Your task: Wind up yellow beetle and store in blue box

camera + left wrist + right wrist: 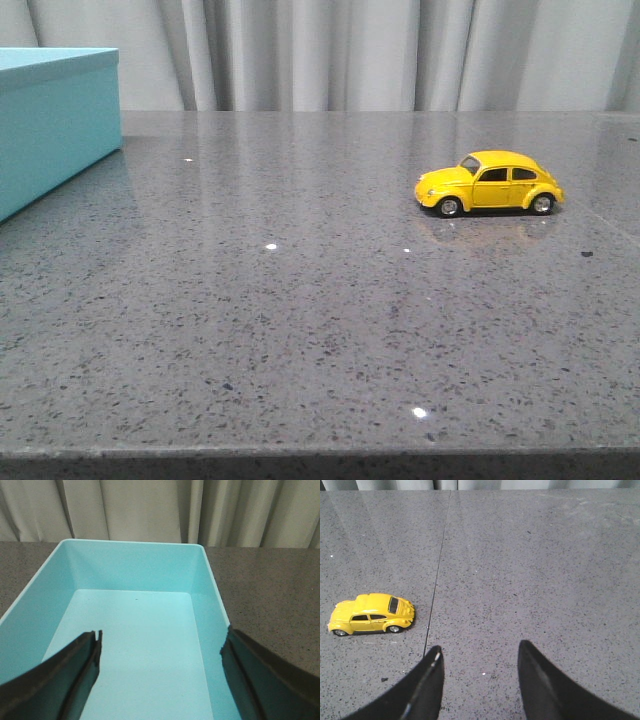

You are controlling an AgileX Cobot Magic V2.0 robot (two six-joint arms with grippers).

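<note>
Grey speckled stone-look table (300,330), polished, with dark flecks and small bright glints of overhead light on the surface. A thin straight seam (436,580) runs across the tabletop. The front edge is darker and rounded. Behind the table hangs a pale grey-white curtain (350,50) in vertical folds, covering the whole backdrop. Lighting is soft and even.
</note>
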